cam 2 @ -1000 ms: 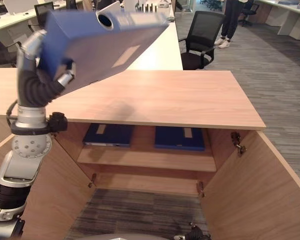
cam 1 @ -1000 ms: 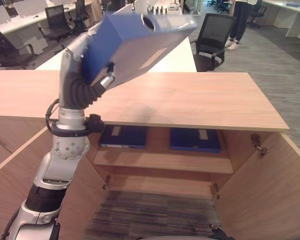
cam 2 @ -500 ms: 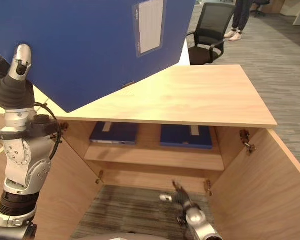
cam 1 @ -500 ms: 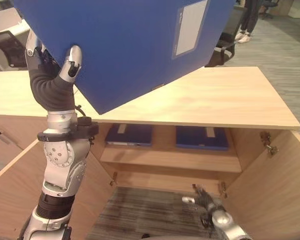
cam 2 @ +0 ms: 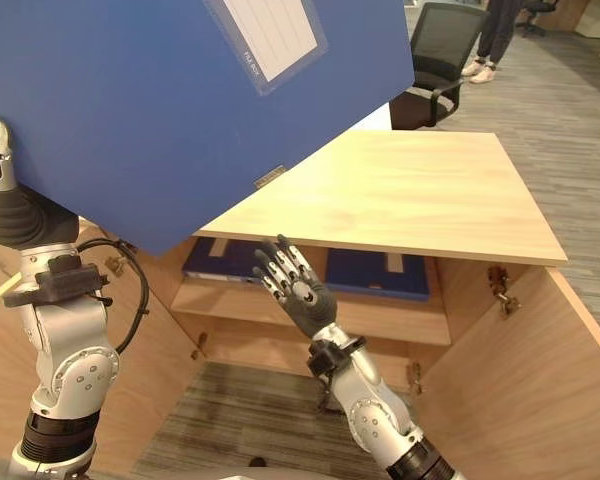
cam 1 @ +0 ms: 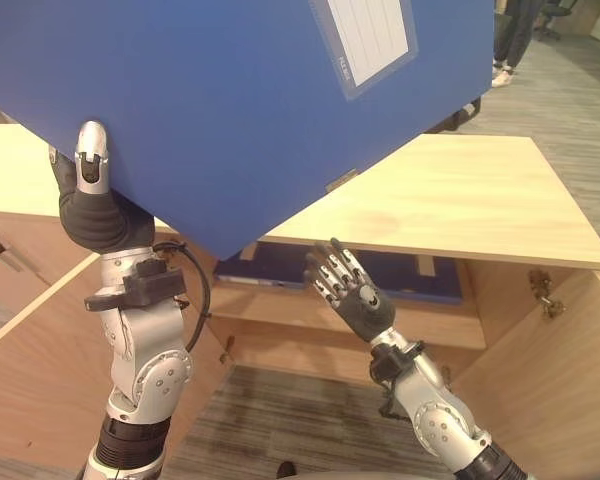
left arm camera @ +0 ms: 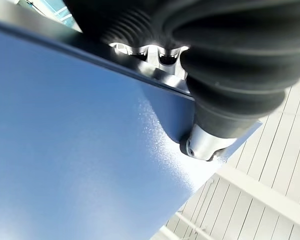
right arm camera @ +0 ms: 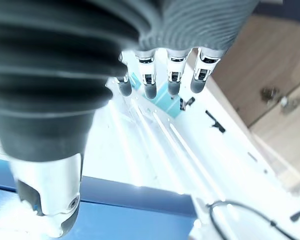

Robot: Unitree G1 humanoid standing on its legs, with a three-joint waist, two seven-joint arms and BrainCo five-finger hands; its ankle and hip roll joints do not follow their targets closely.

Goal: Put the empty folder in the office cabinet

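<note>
Left eye view shows the blue folder (cam 1: 220, 110) raised high and tilted, its broad face toward the camera, a pale label (cam 1: 365, 40) near its upper edge at 1 o'clock. The left robot hand (cam 1: 92, 190) grips the folder's lower corner at 9 o'clock, thumb pressed flat on the blue face with the arm standing almost upright beneath it. Left wrist view confirms the pinch: the thumb (left arm camera: 206, 142) lies on the cover while fingers curl behind its edge.

Right of the folder's low corner, at 3 to 4 o'clock from it, the right robot hand (cam 1: 348, 290) is lifted palm up, fingers spread and straight, holding nothing and not touching the folder; its forearm rises from 5 o'clock.

Behind both hands stands the wooden office cabinet (cam 1: 480, 190), its doors swung open. On its upper shelf (cam 2: 370, 315) lie two other blue folders (cam 2: 375, 273) flat, side by side. A black office chair (cam 2: 442, 45) stands beyond at 1 o'clock.
</note>
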